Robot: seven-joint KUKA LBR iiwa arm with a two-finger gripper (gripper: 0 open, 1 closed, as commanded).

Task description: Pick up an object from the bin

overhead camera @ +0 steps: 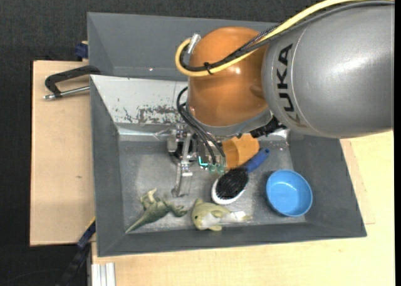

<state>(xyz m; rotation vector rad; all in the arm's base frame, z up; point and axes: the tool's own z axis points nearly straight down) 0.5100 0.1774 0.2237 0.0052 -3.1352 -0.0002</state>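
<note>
The grey metal bin (104,172) is carrying loose things along its front wall — a green toy dinosaur (153,208), a yellowish toy animal (207,216), a black brush with a blue handle (230,186) and a blue bowl (289,194) — all lying on its floor.

Dark, speckled carpet-like floor (44,9) spreads across the top and left side.

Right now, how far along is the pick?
Done: the gripper is inside the bin, low near its floor, close by the green dinosaur. In hand: lining up, it seems; nothing looks lifted, and the dinosaur, tan toy animal, black brush and blue bowl all lie on the floor. Left: the grasp and the lift out.
</note>
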